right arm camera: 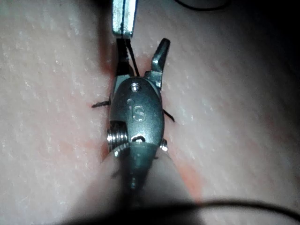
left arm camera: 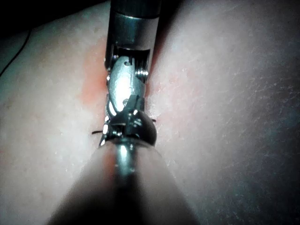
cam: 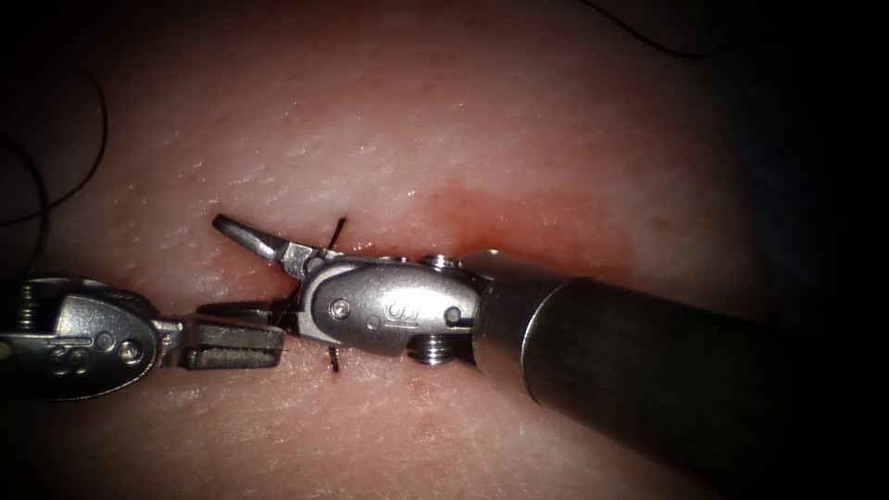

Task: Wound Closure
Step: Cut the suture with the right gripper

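My right tool (cam: 213, 267) lies along the cut in the tissue (cam: 398, 139), jaws open: one jaw angles up and away, the other lies flat in shadow. The left tool (cam: 273, 344) comes in from the left, its jaws shut just below that flat jaw. In the right wrist view a thin strand of thread (right arm camera: 133, 61) runs from the left tool's shut jaws (right arm camera: 124, 18) down between my right tool's open jaws (right arm camera: 143, 47). A dark stitch (cam: 339, 230) crosses the cut under the right tool's wrist, its other end (cam: 335, 363) below. I see no needle.
Red fluid (cam: 528, 222) stains the tissue above the right tool's shaft (cam: 648, 370). Loose black thread (cam: 93, 139) curls at the far left, and another strand (cam: 648, 32) runs along the top right. The right tool's wrist (left arm camera: 126, 84) faces the left wrist view.
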Motion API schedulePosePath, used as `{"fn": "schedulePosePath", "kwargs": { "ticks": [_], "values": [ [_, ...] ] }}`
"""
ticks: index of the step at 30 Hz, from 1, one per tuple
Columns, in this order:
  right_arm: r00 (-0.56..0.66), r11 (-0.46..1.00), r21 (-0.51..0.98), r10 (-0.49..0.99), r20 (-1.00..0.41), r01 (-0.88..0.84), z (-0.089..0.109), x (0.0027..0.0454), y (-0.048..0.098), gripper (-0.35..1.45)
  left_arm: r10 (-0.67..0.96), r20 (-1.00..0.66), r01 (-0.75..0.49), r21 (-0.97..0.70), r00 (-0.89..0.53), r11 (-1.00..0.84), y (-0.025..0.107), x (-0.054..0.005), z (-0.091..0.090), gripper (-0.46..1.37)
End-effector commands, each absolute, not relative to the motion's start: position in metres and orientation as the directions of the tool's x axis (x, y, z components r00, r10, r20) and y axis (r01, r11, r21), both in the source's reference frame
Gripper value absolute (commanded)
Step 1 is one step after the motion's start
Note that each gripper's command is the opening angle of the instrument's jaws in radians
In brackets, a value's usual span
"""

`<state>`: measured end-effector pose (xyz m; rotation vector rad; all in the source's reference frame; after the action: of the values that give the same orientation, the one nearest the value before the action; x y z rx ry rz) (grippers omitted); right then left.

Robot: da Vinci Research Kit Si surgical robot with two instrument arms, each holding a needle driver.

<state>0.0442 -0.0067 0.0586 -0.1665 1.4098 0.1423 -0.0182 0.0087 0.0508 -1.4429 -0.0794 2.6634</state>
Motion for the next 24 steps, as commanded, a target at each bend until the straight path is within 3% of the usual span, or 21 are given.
{"fn": "schedulePosePath", "kwargs": {
  "ticks": [1,16,19,21,24],
  "values": [
    [0.142,0.982,-0.029,-0.002,-0.99,-0.188,0.0584,0.0442,-0.0068,-0.35,0.122,-0.832,-0.065,-0.103,-0.541,-0.993,0.0087,-0.0182,0.0509,-0.35],
    [0.133,0.985,-0.059,-0.037,-0.99,-0.164,0.0578,0.0431,-0.006,-0.35,0.121,-0.832,-0.061,-0.105,-0.541,-0.993,0.0088,-0.0181,0.051,-0.35],
    [0.13,0.982,-0.058,-0.034,-0.991,-0.183,0.0576,0.0429,-0.0057,1.11,0.121,-0.832,-0.06,-0.105,-0.541,-0.993,0.0089,-0.0181,0.0511,-0.35],
    [0.152,0.976,-0.061,-0.029,-0.988,-0.209,0.0576,0.0427,-0.0057,1.32,0.121,-0.832,-0.06,-0.105,-0.541,-0.993,0.0089,-0.0181,0.0511,-0.35],
    [0.159,0.974,-0.062,-0.028,-0.987,-0.216,0.0578,0.0424,-0.0056,1.41,0.121,-0.833,-0.06,-0.105,-0.541,-0.993,0.0089,-0.0181,0.0511,-0.35]
  ]
}}
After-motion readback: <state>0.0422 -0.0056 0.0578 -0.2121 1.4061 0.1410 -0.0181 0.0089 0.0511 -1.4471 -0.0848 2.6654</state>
